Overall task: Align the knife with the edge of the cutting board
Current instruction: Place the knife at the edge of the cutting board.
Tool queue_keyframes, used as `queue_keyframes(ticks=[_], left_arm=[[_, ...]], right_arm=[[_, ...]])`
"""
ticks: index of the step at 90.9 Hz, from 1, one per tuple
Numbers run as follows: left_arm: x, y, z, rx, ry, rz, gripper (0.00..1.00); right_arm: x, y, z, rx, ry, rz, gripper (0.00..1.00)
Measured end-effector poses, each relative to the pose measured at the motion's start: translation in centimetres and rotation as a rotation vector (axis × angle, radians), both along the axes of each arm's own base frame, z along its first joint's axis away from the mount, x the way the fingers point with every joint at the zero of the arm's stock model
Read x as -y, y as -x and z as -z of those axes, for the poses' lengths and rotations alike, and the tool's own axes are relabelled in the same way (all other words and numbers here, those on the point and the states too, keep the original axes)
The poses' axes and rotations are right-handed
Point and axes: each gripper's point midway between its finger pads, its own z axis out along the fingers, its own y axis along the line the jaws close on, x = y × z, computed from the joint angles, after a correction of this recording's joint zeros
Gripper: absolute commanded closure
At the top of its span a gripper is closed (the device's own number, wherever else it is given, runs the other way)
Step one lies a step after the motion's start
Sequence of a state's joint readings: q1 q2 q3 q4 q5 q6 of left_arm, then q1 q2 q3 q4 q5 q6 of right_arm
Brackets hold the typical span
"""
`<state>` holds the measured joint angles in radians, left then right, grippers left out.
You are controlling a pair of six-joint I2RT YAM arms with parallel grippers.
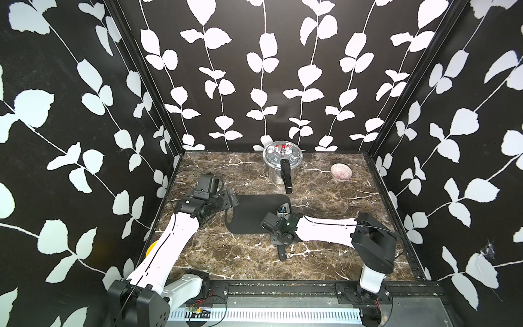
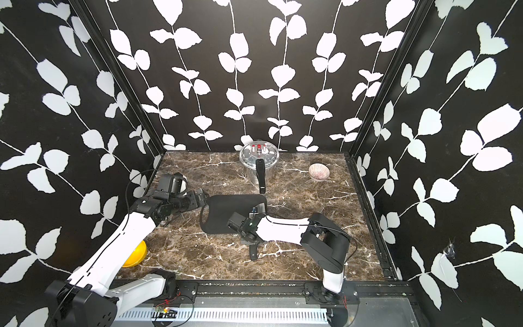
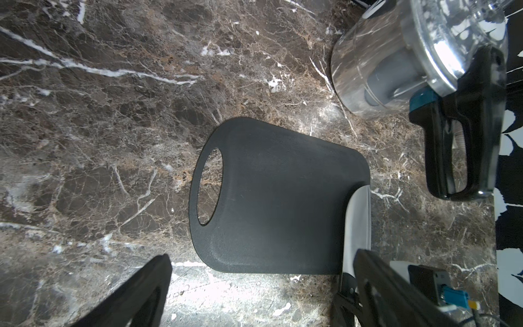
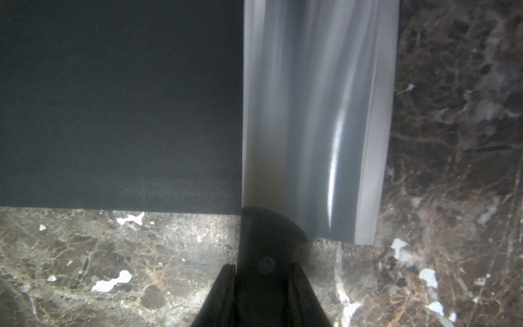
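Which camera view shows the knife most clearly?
The right wrist view: the knife fills it, blade lying along the cutting board, handle in the right gripper. The left wrist view shows a blade strip only; both top views show mostly the handle.

Black leaf-print walls, marble tabletop

A lidded steel pot with a long black handle is set at the far middle of the brown marbled tabletop. A small pink ribbed bowl is placed to its right, apart from it. A yellow rounded object is seen at the near left edge, partly hidden
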<state>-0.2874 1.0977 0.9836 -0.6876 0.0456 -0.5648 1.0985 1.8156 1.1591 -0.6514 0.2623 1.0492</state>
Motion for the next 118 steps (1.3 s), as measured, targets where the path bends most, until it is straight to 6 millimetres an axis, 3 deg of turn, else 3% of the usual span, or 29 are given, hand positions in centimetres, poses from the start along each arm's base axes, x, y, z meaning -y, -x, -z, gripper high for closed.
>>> queue_keyframes(ticks=[24, 67, 118], left_arm=[[0.0, 0.0, 0.0, -0.002, -0.002, -0.002, 0.02], [0.0, 0.1, 0.0, -0.005, 0.003, -0.006, 0.02], [0.0, 0.0, -0.1, -0.003, 0.009, -0.006, 0.02]], right_arm=[[0.0, -0.1, 0.0, 0.002, 0.0, 0.002, 0.89], [0.2, -2.3, -0.8, 0.018, -0.012, 0.016, 0.89], [0.5, -2.9, -0.1, 0.007, -0.001, 0.026, 0.89]])
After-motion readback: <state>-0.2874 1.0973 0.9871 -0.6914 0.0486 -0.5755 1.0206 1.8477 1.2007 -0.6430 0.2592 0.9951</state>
